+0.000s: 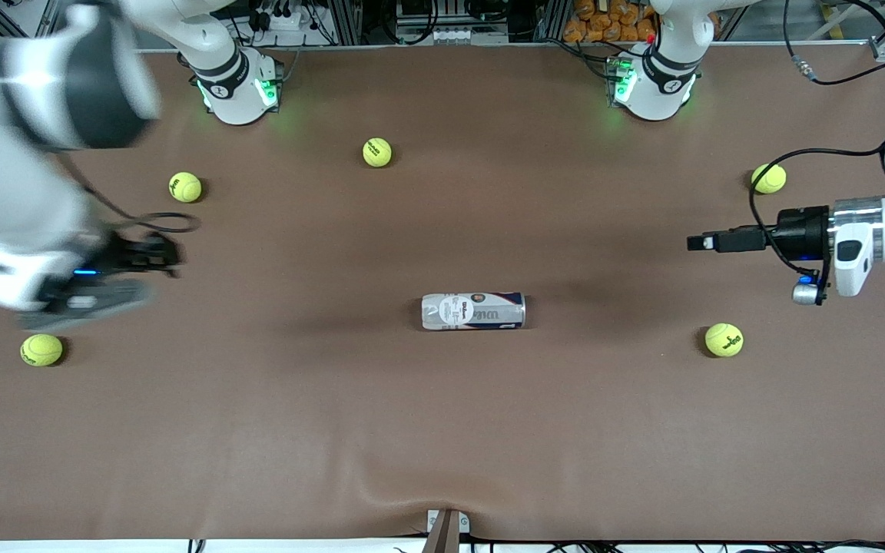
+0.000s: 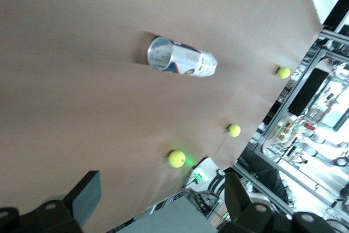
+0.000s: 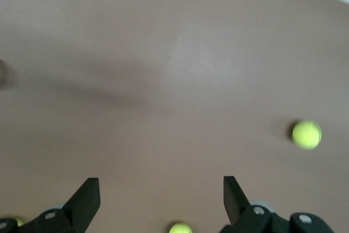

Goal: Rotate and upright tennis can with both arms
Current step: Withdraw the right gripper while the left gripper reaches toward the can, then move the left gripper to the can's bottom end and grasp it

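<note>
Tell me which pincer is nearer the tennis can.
Left. The left pincer hangs open toward its arm's end from the tennis can; the right pincer, also open, is farther off toward the other end.

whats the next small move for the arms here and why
Probably bring both open grippers in toward the tennis can. It lies on its side mid-table, untouched. The left gripper hangs over the left arm's end and the right gripper over the right arm's end, both well clear of it.

A brown cloth-covered table (image 1: 335, 430) fills the view, with aluminium framing (image 1: 381, 19) along its robot-side edge.
</note>
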Available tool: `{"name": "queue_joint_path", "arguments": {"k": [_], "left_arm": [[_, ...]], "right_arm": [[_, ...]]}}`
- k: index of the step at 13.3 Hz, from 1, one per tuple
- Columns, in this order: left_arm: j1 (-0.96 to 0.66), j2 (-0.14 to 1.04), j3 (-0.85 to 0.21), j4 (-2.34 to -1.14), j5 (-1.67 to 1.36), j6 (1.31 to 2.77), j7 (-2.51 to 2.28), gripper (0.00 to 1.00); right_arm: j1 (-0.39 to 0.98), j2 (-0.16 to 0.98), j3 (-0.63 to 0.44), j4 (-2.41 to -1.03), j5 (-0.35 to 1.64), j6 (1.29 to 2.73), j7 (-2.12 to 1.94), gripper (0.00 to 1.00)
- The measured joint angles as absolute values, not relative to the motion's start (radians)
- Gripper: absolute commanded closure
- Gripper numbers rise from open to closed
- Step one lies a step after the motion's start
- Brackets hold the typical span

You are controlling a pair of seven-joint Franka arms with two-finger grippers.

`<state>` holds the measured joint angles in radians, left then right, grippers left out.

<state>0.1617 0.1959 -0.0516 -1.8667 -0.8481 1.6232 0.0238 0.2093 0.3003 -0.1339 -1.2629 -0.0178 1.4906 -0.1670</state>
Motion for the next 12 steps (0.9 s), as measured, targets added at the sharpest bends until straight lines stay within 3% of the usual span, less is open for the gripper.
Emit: {"name": "queue_joint_path", "arguments": {"k": [4,9,12], "left_arm": [[0.095,0.200,-0.057,-1.928,-0.933,1.748,0.024,0.00],[0.050,0.208,-0.085,-2.028,-1.046,1.894,0.090,0.00],[0.050,0.231,-0.104,-2.086,-1.130,1.938,0.181,0.00]], "right_arm": [[0.045,0.190,-0.131,-1.316,0.045,1.422,-0.138,0.00],[0.034,-0.004,-0.128,-1.612,0.046,1.588,-0.077,0.00],[0.034,-0.037,-0.127,-1.660,0.046,1.603,-0.076,0.00]]}}
